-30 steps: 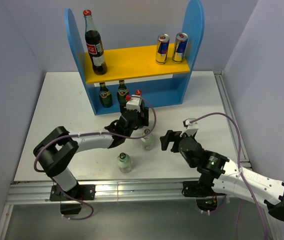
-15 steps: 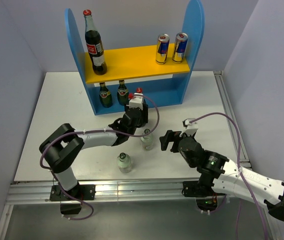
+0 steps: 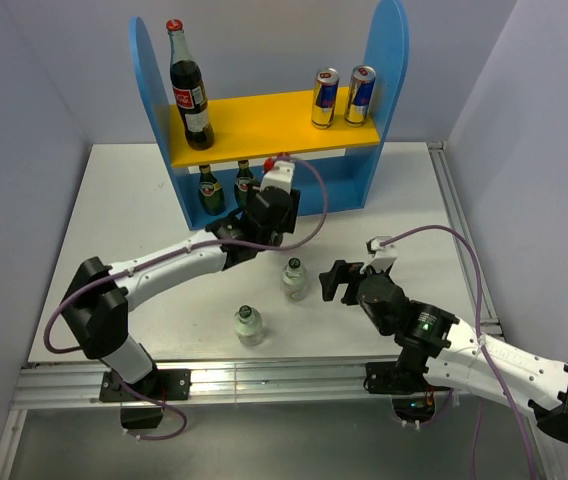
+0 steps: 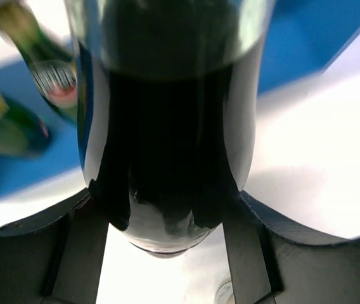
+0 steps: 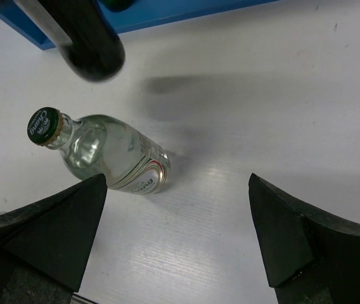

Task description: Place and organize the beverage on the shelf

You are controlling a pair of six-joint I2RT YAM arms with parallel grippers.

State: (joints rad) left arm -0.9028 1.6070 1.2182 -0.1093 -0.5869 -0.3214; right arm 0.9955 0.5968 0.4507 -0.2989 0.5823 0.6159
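shelf: blue round-topped sides and a yellow upper board, standing at the back of the table
first cola bottle: upright on the left end of the yellow board, red cap on
green bottles: two dark ones side by side on the blue base, left end
left gripper: mine, just in front of the base, fingers clamped on the second cola bottle
second cola bottle: in my grip low on its body. The right wrist view shows its bottom hanging clear of the table
clear bottles: two green-capped ones standing on the table, one just ahead of my right gripper, the other nearer the front edge
cans: two slim ones, side by side on the right end of the board
right gripper: also mine, jaws wide apart and holding nothing
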